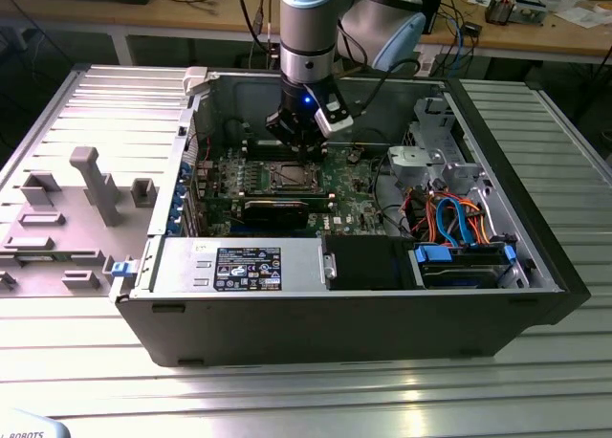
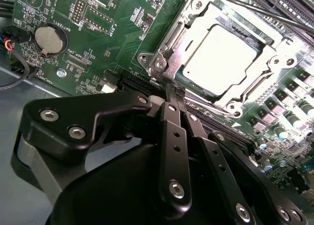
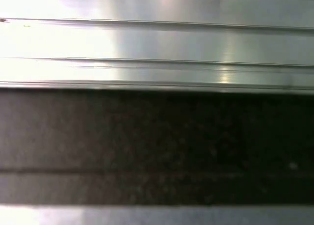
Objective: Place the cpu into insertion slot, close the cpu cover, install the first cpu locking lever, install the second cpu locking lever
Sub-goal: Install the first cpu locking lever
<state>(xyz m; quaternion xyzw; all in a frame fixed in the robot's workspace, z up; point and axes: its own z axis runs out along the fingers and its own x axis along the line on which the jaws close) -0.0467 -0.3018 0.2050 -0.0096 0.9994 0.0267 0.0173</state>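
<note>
Cpu (image 2: 226,58) already sits in the insertion slot (image 2: 245,95) w/ cpu cover (image 2: 198,19) down. Gripper (image 2: 172,93) fingers pinched narrow, holding nothing, tips at the cover's corner. Imo press slow & straight so nothing slips.

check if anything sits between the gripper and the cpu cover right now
Nothing visible does. In the second wrist view the gripper tips meet the edge of the cpu cover, which lies closed around the cpu; no cable or part crosses between them.
</note>
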